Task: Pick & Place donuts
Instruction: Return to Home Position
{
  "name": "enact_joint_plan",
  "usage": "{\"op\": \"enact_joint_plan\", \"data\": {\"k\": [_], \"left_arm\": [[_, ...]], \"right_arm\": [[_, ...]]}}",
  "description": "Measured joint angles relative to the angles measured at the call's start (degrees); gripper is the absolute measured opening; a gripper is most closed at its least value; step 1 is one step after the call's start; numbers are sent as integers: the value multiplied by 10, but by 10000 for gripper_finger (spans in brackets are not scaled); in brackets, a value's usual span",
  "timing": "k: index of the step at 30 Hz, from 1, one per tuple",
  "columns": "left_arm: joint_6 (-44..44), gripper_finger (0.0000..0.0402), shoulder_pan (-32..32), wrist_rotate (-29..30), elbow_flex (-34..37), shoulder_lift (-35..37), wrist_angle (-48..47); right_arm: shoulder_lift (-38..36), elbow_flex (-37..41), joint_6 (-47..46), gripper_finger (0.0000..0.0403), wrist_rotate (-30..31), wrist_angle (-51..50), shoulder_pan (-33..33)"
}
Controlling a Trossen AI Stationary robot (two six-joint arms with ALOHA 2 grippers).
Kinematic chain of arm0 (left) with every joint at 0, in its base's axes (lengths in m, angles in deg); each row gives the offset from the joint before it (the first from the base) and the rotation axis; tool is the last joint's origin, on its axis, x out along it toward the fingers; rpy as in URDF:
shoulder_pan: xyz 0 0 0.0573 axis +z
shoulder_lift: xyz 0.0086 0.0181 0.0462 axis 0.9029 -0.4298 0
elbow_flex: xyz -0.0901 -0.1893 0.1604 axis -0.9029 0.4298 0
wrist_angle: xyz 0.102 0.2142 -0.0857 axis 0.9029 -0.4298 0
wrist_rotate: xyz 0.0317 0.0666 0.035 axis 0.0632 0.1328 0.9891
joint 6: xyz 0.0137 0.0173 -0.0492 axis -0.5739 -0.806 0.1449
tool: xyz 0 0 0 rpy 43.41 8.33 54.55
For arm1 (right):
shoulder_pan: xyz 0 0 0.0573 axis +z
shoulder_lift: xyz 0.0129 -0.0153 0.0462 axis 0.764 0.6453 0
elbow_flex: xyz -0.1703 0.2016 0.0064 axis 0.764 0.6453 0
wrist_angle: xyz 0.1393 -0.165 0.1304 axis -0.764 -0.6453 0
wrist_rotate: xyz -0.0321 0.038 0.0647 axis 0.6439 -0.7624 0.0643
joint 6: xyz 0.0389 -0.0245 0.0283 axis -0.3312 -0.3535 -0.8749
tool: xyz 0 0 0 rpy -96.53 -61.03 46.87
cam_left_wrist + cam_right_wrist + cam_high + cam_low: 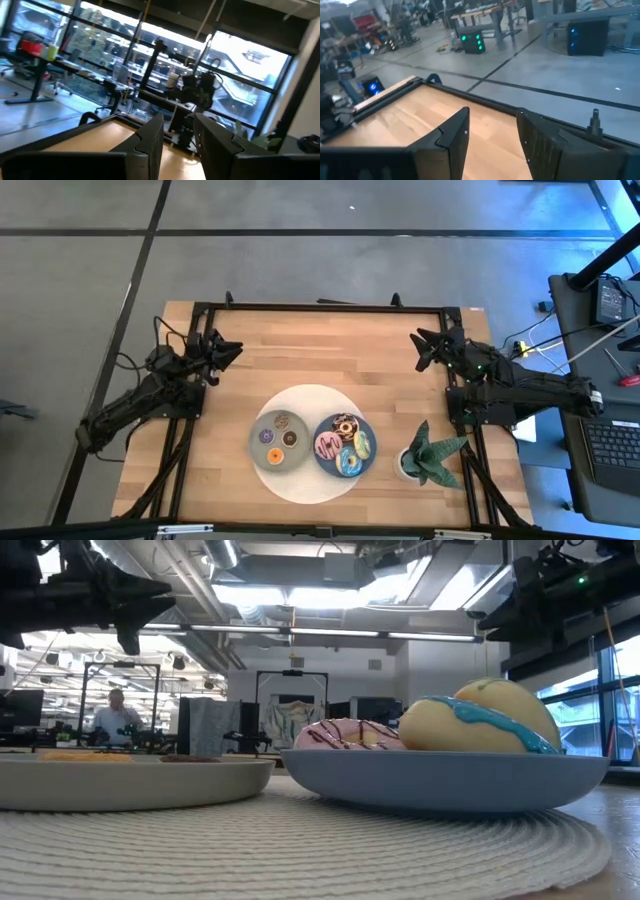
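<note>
wood grain runs bare across the far half of the counter (330, 345), a wide free strip between the two arms, with a black metal frame (320, 307) along its edges. the left arm (150, 395) sits folded at the left edge and the right arm (520, 390) at the right edge. the left jaws and the right jaws hang near the far corners, each parted with a clear gap and holding nothing. toward the near edge lies a round, pale, ribbed woven mat (310, 395) with two shallow round plates side by side on it, nearly touching. the grey plate (254, 435) carries the tiny donuts (275, 455), purple, brown and orange among them. the blue plate (371, 428) holds the larger rings packed close together: a chocolate donut (345, 425), a pink donut (328, 445), a yellow-green donut (362, 445) and a blue-iced donut (348, 463). a spiky green plant (432, 455) in a white pot stands just beside the mat, near the right edge.
</note>
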Motion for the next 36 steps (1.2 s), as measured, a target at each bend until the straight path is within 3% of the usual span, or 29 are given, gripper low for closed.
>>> {"op": "enact_joint_plan", "data": {"k": [3, 9, 18, 30, 36], "left_arm": [[-22, 102, -51, 55, 0, 0, -16], [-53, 101, -136, 123, 0, 0, -27], [-75, 102, -201, 182, 0, 0, -70], [-86, 104, -206, 201, 0, 0, -79], [-86, 100, -206, 251, 0, 0, -104]], "right_arm": [[0, 46, -5, 165, 29, 62, 26], [1, 136, 46, 165, 22, 255, 77], [-9, 153, 66, 165, 62, 254, 108], [-61, 154, 58, 165, 66, 213, 112], [-68, 154, 57, 165, 66, 203, 112]]}}
